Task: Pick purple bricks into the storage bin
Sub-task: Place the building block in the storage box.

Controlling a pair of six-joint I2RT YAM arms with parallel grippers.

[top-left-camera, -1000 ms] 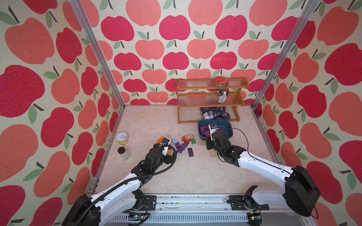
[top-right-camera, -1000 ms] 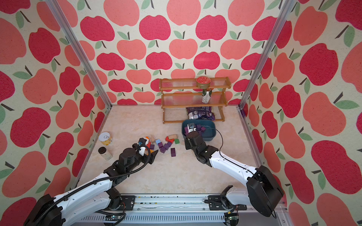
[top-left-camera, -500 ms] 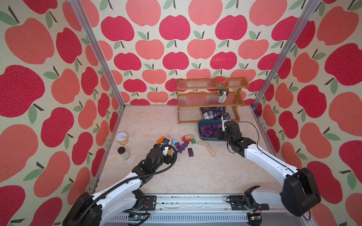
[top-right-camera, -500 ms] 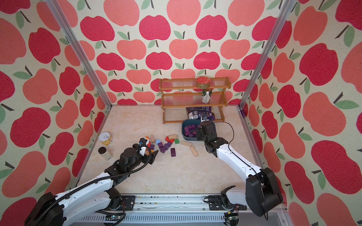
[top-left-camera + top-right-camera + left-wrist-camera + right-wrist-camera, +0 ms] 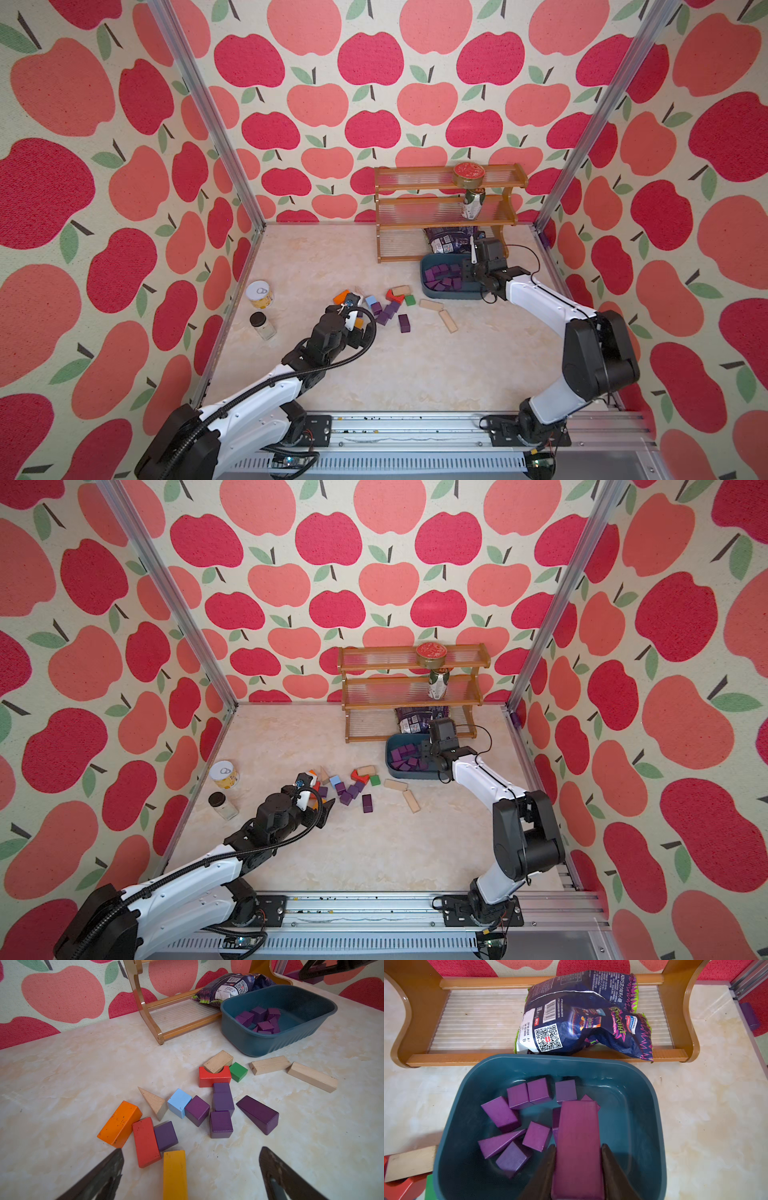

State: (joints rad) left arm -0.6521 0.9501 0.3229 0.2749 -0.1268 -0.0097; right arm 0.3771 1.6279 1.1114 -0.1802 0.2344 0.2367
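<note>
Now, right gripper [image 5: 578, 1146]: pinching a long brick [image 5: 578, 1122], over the bin [image 5: 643, 1105].
Bin: just before the rack [image 5: 421, 1022], purple bricks [image 5: 537, 1091] inside.
Left gripper [image 5: 191, 1149]: spread wide, low over the table [image 5: 62, 1084].
Table: loose purple bricks [image 5: 220, 1124] among coloured blocks [image 5: 119, 1124].

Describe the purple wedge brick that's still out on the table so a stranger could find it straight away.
In front of the wooden shelf rack sits the teal storage bin, with loose blocks scattered beside it. The purple wedge lies at the edge of that scatter; unlike the boxy purple bricks nearby, it tapers to a thin end.
</note>
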